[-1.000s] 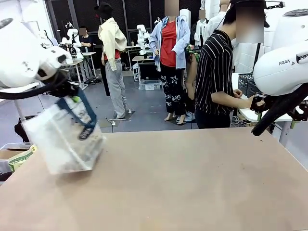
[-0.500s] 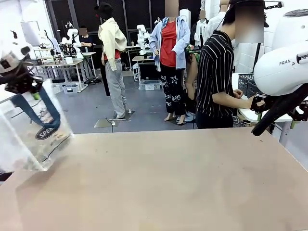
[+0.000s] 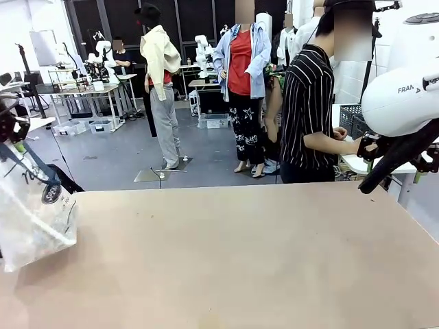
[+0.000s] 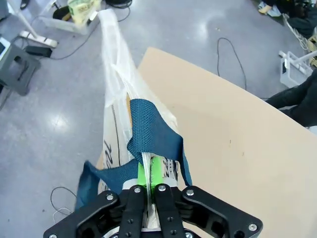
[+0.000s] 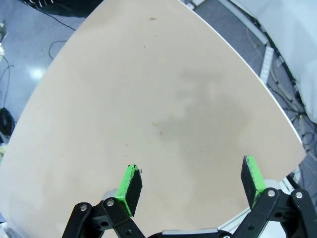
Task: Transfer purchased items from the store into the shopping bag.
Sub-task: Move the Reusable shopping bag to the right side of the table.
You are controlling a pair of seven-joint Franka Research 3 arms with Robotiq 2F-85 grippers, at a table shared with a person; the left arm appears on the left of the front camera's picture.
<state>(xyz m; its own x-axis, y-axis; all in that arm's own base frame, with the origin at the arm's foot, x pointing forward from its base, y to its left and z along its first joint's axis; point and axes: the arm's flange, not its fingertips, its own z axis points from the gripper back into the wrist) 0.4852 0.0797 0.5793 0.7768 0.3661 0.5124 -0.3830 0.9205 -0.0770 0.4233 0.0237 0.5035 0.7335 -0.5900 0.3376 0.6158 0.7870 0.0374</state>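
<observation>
The shopping bag, whitish and translucent, hangs at the far left over the table's left edge. My left gripper holds it up by a navy strap handle. In the left wrist view my left gripper is shut on the handle, and the bag dangles past the table corner above the floor. The purchased items are hidden; I cannot make them out through the plastic. My right gripper stands open over bare tabletop. A dark lattice basket, the store, sits on a side table at the back right.
The brown table stretches across the middle. A person in a striped shirt stands right of centre with hands by the side table. My right arm hovers at the right. Cables and boxes lie on the floor.
My left arm has swung the bag leftward from above the table's left part to beyond its edge. The right arm has not moved.
</observation>
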